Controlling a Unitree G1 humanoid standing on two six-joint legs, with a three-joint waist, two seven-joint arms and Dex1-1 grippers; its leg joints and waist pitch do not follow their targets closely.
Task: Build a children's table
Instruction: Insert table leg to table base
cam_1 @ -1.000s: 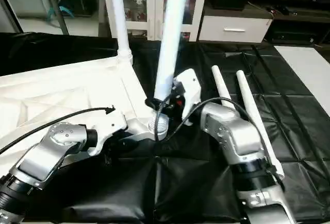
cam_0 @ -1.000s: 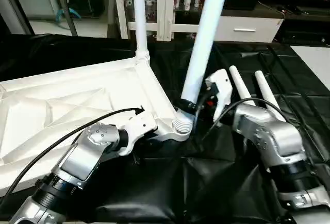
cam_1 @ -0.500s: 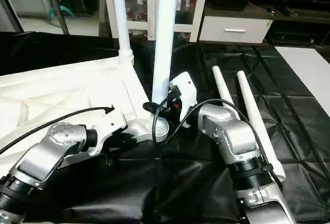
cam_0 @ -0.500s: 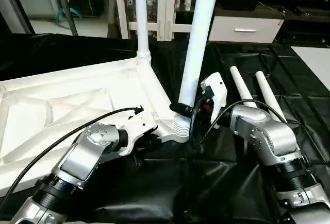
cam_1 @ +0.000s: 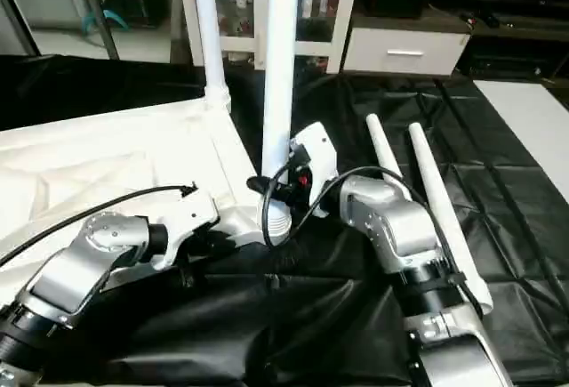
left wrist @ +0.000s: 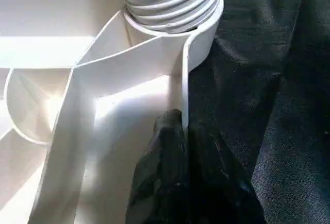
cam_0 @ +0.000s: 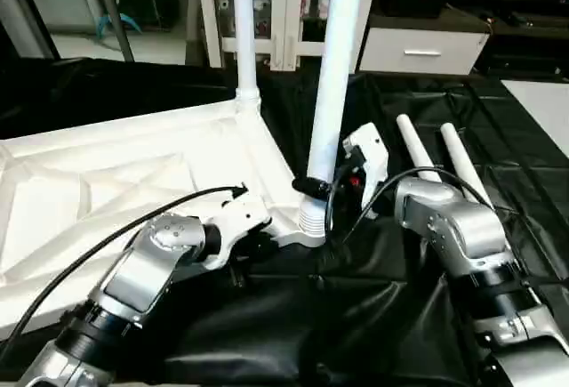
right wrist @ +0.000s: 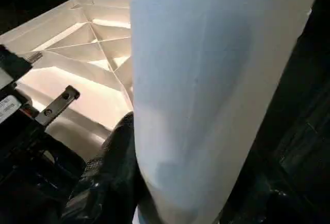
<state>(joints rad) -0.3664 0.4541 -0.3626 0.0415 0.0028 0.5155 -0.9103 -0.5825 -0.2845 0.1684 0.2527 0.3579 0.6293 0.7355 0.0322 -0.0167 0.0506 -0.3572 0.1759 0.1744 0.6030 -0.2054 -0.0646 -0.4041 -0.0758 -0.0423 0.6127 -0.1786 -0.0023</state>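
One white plastic square tabletop (cam_0: pixel 133 173) lies ribbed side up, and four long white tube legs can be counted. Two of them stand upright in its corner sockets, one leg (cam_0: pixel 333 84) between the fingers of the right hand (cam_0: pixel 322 189) and the other leg (cam_0: pixel 242 31) beyond that hand at the far corner. The other two legs (cam_0: pixel 418 151) (cam_0: pixel 460 166) lie side by side on the black sheet (cam_0: pixel 293 316) just outside the right hand, and there are two robot hands, the left hand (left wrist: pixel 178 147) pinching the tabletop's rim beside the near socket.
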